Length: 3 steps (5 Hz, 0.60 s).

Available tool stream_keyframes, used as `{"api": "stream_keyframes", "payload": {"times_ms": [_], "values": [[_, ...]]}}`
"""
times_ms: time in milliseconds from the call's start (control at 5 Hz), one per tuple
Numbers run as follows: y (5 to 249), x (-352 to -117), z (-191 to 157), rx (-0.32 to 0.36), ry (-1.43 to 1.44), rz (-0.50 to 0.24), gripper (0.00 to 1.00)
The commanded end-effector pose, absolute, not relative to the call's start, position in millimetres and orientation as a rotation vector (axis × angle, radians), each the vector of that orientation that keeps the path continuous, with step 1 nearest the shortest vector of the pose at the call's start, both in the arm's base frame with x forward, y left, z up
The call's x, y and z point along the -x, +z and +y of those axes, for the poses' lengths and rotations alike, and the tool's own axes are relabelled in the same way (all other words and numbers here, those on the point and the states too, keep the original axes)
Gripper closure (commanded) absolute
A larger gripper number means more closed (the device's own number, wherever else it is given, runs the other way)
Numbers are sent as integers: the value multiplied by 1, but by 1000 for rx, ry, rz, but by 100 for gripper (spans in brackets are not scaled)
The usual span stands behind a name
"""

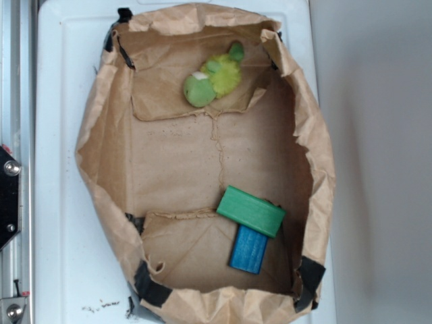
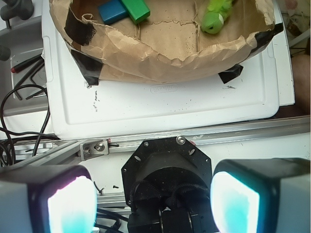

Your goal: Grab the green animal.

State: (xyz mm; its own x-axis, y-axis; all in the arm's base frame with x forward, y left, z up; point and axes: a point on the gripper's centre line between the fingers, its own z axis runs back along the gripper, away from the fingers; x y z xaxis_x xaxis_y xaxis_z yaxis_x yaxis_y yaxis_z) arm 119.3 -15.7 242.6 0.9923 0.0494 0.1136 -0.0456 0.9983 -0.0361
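A torn brown paper bag [image 1: 108, 135] lay open on a white tray [image 1: 57, 202]; inside, a green block [image 1: 251, 210] rested across a blue block [image 1: 248, 250]; black tape [image 1: 152, 287] patched its corners.

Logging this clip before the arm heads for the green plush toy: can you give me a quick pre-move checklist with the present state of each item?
1. Green plush toy in plain sight in the paper bag: ok.
2. Nothing lying on the toy: ok.
3. Green block and blue block well apart from the toy: ok.
4. Gripper open and empty: ok.
5. Gripper over the toy: not ok, it is outside the bag.
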Motion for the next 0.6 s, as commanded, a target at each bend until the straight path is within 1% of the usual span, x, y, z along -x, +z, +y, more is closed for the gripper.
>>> {"api": "stream_keyframes", "payload": {"times_ms": [0,200,400], "values": [[243,-119,-16,33,48,-115,0],[200,-169,2,46,277,-236,0],[179,-217,18,49,397,-287,0]]}}
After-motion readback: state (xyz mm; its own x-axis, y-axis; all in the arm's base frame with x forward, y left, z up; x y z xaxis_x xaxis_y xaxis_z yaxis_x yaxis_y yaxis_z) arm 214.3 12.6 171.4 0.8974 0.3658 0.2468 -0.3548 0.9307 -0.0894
